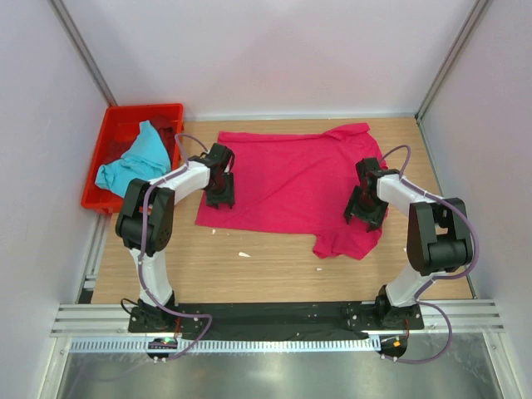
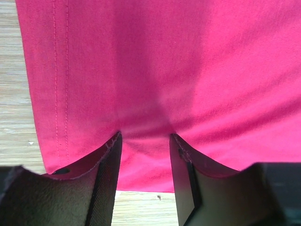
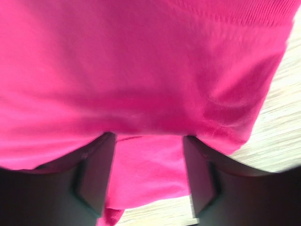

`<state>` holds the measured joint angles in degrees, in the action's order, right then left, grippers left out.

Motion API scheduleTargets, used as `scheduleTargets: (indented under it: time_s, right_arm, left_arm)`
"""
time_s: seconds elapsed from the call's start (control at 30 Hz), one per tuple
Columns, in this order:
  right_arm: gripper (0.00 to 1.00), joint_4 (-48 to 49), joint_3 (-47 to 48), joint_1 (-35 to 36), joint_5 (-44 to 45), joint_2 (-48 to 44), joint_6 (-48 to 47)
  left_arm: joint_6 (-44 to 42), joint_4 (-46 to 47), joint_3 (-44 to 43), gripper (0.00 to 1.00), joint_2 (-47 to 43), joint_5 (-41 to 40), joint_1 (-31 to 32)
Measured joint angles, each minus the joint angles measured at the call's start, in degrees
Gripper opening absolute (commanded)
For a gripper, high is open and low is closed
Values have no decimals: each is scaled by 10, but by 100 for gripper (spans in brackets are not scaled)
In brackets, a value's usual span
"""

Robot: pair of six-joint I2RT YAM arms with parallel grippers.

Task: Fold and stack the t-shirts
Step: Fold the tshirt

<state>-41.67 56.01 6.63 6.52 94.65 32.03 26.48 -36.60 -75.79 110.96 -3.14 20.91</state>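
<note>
The magenta-pink t-shirt (image 1: 291,179) lies spread on the wooden table (image 1: 266,270), with one sleeve bunched at its near right corner. My left gripper (image 1: 220,189) rests on the shirt's left hem edge. In the left wrist view its jaws (image 2: 145,136) stand apart, tips down on the pink cloth (image 2: 164,70). My right gripper (image 1: 364,209) sits on the shirt's right side. Its jaws (image 3: 148,136) are apart too, with a fold of pink cloth (image 3: 141,61) lying between the tips. The turquoise-blue t-shirt (image 1: 137,160) is crumpled in the crate.
A red plastic crate (image 1: 133,110) stands at the table's back left corner, just left of my left arm. White walls close in the table at the back and both sides. Bare wood (image 2: 14,117) shows beside the hem.
</note>
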Motion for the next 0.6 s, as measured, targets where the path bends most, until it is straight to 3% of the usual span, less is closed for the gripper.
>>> scheduleTargets:
  time_s: [0.17, 0.23, 0.33, 0.37, 0.4, 0.53, 0.6]
  right_arm:
    - [77, -27, 14, -3, 0, -38, -3]
    - [72, -40, -10, -9, -7, -96, 5]
    - [56, -56, -63, -19, -23, -194, 31]
    - [44, -56, -85, -23, -29, -224, 45]
    - [38, -58, -103, -25, -34, -240, 55]
    - [34, -56, -183, -37, -66, -264, 97]
    - [42, -50, -209, -47, -73, -262, 107]
  left_arm:
    - [1, -3, 6, 53, -9, 2, 2]
    - [2, -9, 20, 53, -24, 2, 5]
    - [6, -19, 50, 51, -70, 2, 12]
    - [6, -23, 60, 51, -92, 2, 15]
    - [8, -28, 67, 50, -113, 3, 17]
    - [15, -36, 86, 50, -183, 2, 23]
    - [16, -36, 92, 50, -199, 2, 23]
